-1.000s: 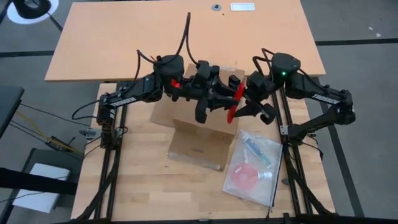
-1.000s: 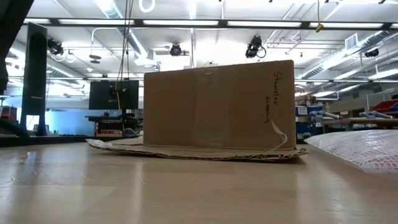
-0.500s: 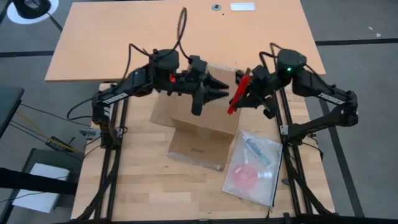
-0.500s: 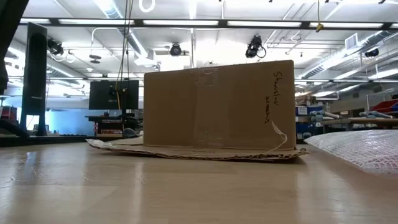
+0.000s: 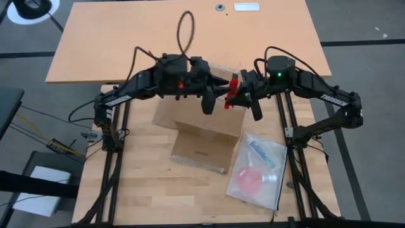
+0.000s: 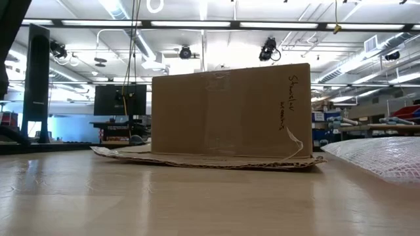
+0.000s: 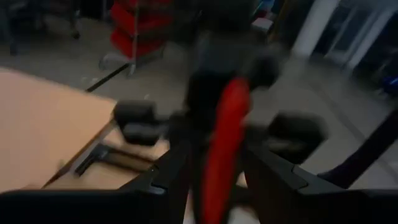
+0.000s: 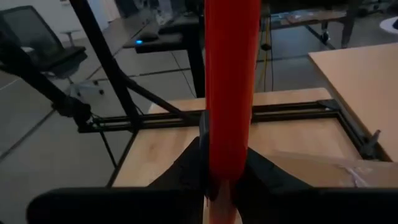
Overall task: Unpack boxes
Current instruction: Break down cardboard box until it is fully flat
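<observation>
Corrugated brown carton (image 5: pixel 202 130), flaps splayed flat, beside crinkled clear bag (image 5: pixel 258 168).

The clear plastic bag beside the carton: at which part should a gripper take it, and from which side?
Probably at a bare corner of the bag, coming from above. It lies flat with its contents bulging in the middle, so only the thin edge can be pinched. It lies on the right arm's side, but the right gripper is shut on a red tool.

Right hand (image 5: pixel 231 94) swung inward, meeting left hand (image 5: pixel 218 88) above carton (image 5: pixel 205 130)
</observation>
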{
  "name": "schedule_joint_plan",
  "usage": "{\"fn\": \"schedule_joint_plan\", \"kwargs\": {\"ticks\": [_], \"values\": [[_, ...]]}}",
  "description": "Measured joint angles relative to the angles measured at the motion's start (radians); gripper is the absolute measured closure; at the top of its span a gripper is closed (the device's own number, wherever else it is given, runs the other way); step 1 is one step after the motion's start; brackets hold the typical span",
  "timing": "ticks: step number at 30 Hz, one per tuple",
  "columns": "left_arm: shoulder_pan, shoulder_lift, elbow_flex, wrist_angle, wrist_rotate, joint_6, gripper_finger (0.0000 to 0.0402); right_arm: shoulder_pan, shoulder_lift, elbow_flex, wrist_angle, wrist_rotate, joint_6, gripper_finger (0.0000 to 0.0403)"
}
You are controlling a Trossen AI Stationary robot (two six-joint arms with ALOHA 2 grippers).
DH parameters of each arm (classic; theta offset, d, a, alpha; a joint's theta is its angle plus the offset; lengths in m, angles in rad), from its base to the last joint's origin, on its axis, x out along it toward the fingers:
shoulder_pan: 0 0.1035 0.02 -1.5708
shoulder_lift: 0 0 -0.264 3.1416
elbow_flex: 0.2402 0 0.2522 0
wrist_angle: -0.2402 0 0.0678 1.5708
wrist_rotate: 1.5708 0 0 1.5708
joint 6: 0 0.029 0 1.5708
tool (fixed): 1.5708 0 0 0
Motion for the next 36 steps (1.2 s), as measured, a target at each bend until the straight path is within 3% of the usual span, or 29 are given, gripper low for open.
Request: {"fn": "schedule_joint_plan", "kwargs": {"ticks": [13, 18, 21, 27, 36], "values": [[0.000, 0.049, 0.000, 0.074, -0.015, 0.005, 0.0250, 0.002, 0.022, 0.000, -0.045, 0.001, -0.016, 0.0348], [0.000, 0.049, -0.002, 0.060, -0.005, 0.006, 0.0303, 0.002, 0.021, 0.000, -0.044, -0.015, 0.000, 0.0342], [0.000, 0.049, -0.001, 0.062, -0.017, 0.024, 0.0358, 0.002, 0.019, 0.000, -0.045, -0.028, 0.045, 0.0302], [0.001, 0.022, 0.016, 0.071, -0.090, 0.027, 0.0359, -0.034, -0.020, 0.027, -0.047, -0.015, -0.117, 0.0209], [-0.002, -0.102, 0.017, 0.263, -0.378, 0.027, 0.0359, -0.018, -0.131, 0.068, 0.046, 0.290, -0.457, 0.0136]]}}
